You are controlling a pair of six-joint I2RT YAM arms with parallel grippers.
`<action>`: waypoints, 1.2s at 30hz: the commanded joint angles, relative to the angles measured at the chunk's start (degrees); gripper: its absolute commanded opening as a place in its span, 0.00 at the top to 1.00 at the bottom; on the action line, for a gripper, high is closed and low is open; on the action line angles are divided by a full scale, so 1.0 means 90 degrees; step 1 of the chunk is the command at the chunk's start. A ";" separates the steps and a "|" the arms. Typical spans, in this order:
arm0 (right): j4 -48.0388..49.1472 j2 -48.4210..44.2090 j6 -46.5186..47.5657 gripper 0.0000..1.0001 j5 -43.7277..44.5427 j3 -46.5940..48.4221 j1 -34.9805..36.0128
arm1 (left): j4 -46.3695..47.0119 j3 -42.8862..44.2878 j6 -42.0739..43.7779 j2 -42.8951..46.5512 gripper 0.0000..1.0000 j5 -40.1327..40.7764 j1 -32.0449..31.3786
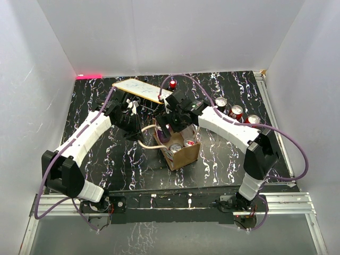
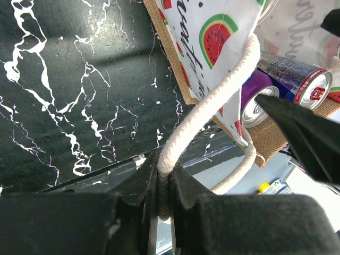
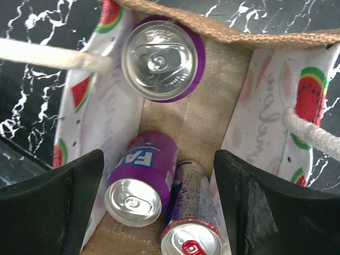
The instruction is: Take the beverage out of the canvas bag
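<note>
Tan-brown weave inside, watermelon print outside: canvas bag, mouth open, near the middle of the black marbled table, between the two arms. Holds three cans. Purple can end-up against the far wall; second purple can standing upright lower down; slim red-rimmed can standing just beside that one, touching it.

Left gripper clenched on a cream rope handle, with the rope pinched between the pads and running taut up to the bag's printed side. Right gripper above the bag's mouth, looking straight in, fingers spread wide, one toward each side wall, grasping nothing.

Farther out, at the right of the table, well apart from the bag: three loose cans standing in a row. Behind the bag, toward the back wall: pale flat board and a small red object, too small to identify.
</note>
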State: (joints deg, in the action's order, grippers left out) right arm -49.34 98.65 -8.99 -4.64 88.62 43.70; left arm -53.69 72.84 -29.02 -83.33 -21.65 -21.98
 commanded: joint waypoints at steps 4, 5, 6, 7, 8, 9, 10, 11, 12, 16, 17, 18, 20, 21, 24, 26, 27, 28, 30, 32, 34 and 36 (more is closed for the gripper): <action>0.0593 0.0609 0.0177 0.15 0.0264 0.0140 -0.0034 | -0.0115 -0.0076 -0.0050 0.0332 1.00 0.0065 -0.0039; 0.0683 0.0664 0.0193 0.15 0.0172 0.0151 -0.0036 | -0.0129 -0.0077 -0.0031 0.0341 1.00 0.0071 -0.0040; 0.0787 0.0693 0.0199 0.15 0.0081 0.0127 -0.0041 | -0.0139 -0.0081 -0.0014 0.0345 1.00 0.0067 -0.0041; 0.0967 0.0698 0.0211 0.15 -0.0009 0.0054 -0.0034 | -0.0153 -0.0090 0.0003 0.0348 1.00 0.0049 -0.0039; 0.1169 0.0691 0.0225 0.15 -0.0055 -0.0041 -0.0032 | -0.0148 -0.0107 0.0017 0.0343 1.00 0.0028 -0.0039; 0.1376 0.0689 0.0219 0.14 -0.0050 -0.0159 -0.0032 | -0.0148 -0.0121 0.0020 0.0350 1.00 0.0011 -0.0043; 0.1617 0.0689 0.0178 0.13 0.0008 -0.0281 -0.0034 | -0.0139 -0.0133 0.0041 0.0351 1.00 0.0004 -0.0039; 0.1880 0.0694 0.0148 0.13 0.0044 -0.0398 -0.0033 | -0.0146 -0.0134 0.0061 0.0344 1.00 0.0008 -0.0039; 0.2113 0.0718 0.0135 0.13 0.0060 -0.0454 -0.0037 | -0.0147 -0.0127 0.0081 0.0346 1.00 0.0026 -0.0039; 0.2633 0.0894 0.0164 0.13 0.0235 -0.0448 -0.0032 | -0.0251 0.0003 0.0244 0.0235 1.00 0.0085 -0.0039; 0.2815 0.0925 0.0200 0.13 0.0250 -0.0547 -0.0032 | -0.0267 0.0016 0.0275 0.0213 1.00 0.0098 -0.0041; 0.2973 0.0953 0.0265 0.13 0.0307 -0.0636 -0.0037 | -0.0277 0.0029 0.0299 0.0195 1.00 0.0121 -0.0039; 0.3091 0.1034 0.0349 0.12 0.0412 -0.0693 -0.0034 | -0.0282 0.0041 0.0327 0.0163 1.00 0.0099 -0.0039; 0.3149 0.1074 0.0404 0.12 0.0428 -0.0695 -0.0037 | -0.0284 0.0042 0.0337 0.0158 1.00 0.0070 -0.0039; 0.3209 0.1303 0.0568 0.12 0.0450 -0.0618 -0.0032 | -0.0263 0.0042 0.0353 0.0148 1.00 0.0069 -0.0039; 0.3207 0.1447 0.0633 0.12 0.0492 -0.0551 -0.0041 | -0.0255 0.0055 0.0363 0.0124 1.00 0.0071 -0.0039; 0.3207 0.1494 0.0656 0.13 0.0475 -0.0516 -0.0035 | -0.0248 0.0066 0.0366 0.0104 1.00 0.0058 -0.0039; 0.3188 0.1531 0.0666 0.13 0.0440 -0.0449 -0.0032 | -0.0255 0.0079 0.0380 0.0086 1.00 0.0047 -0.0039; 0.3140 0.1538 0.0706 0.13 0.0405 -0.0342 -0.0024 | -0.0256 0.0073 0.0392 0.0075 1.00 0.0033 -0.0039; 0.3236 0.1473 0.0777 0.13 0.0424 -0.0365 -0.0025 | -0.0239 0.0053 0.0383 0.0087 1.00 0.0037 -0.0040; 0.3414 0.1400 0.0861 0.11 0.0445 -0.0472 -0.0031 | -0.0232 0.0042 0.0382 0.0091 1.00 0.0035 -0.0039; 0.3543 0.1357 0.0918 0.10 0.0448 -0.0526 -0.0027 | -0.0244 0.0037 0.0374 0.0095 1.00 0.0032 -0.0039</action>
State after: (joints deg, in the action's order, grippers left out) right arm -23.99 111.59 -2.76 -2.04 82.83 43.44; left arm -54.83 72.14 -26.33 -82.96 -20.73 -21.98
